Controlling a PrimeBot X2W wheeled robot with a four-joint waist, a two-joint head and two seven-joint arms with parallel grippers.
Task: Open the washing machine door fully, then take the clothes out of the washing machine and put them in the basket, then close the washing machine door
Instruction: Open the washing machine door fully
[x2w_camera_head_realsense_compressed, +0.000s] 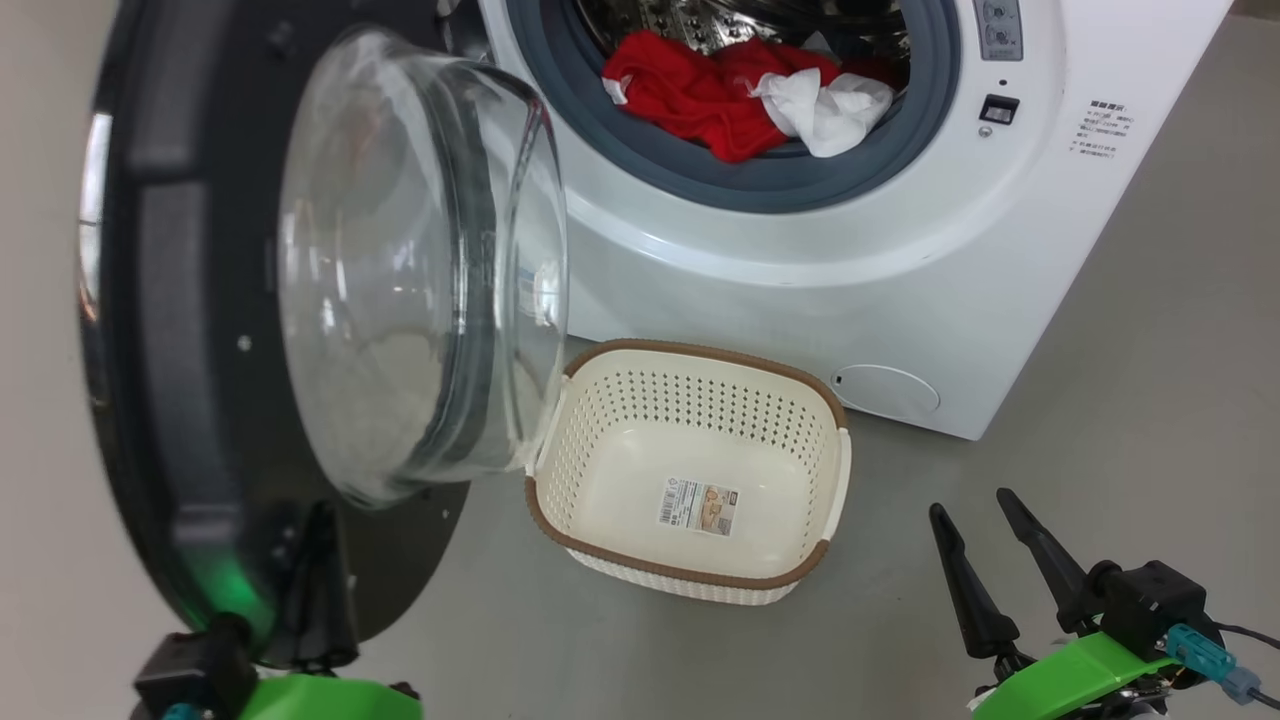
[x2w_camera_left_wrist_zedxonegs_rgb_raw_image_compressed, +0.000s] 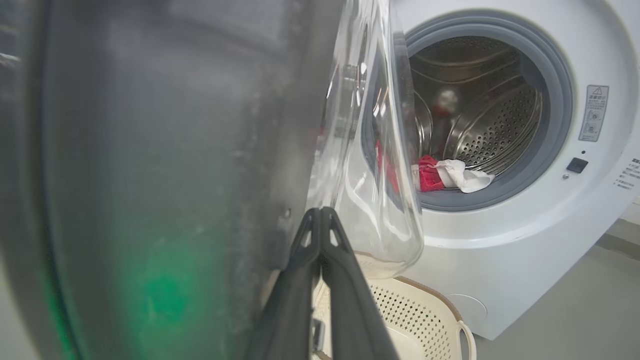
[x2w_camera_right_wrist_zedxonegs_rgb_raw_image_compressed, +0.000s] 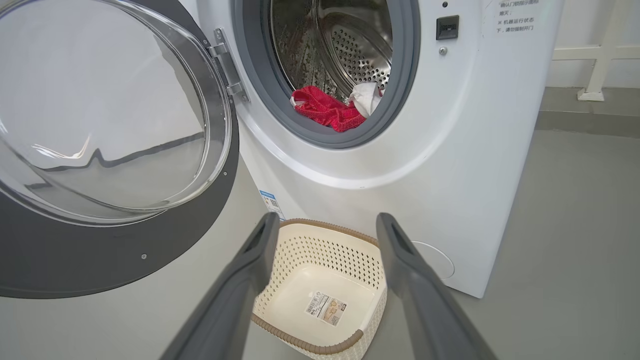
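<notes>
One grey floor (x2w_camera_head_realsense_compressed: 1150, 400), pale wall (x2w_camera_right_wrist_zedxonegs_rgb_raw_image_compressed: 590, 25), cream basket (x2w_camera_head_realsense_compressed: 700, 352)

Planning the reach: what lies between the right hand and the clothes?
Head view: bare floor, then the washing machine's white front and grey gasket; basket sits left.

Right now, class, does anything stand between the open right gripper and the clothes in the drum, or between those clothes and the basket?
Nothing visible does. The washing machine door is swung aside to the left, so the right gripper has a clear line to the clothes. The basket sits empty below them.
</notes>
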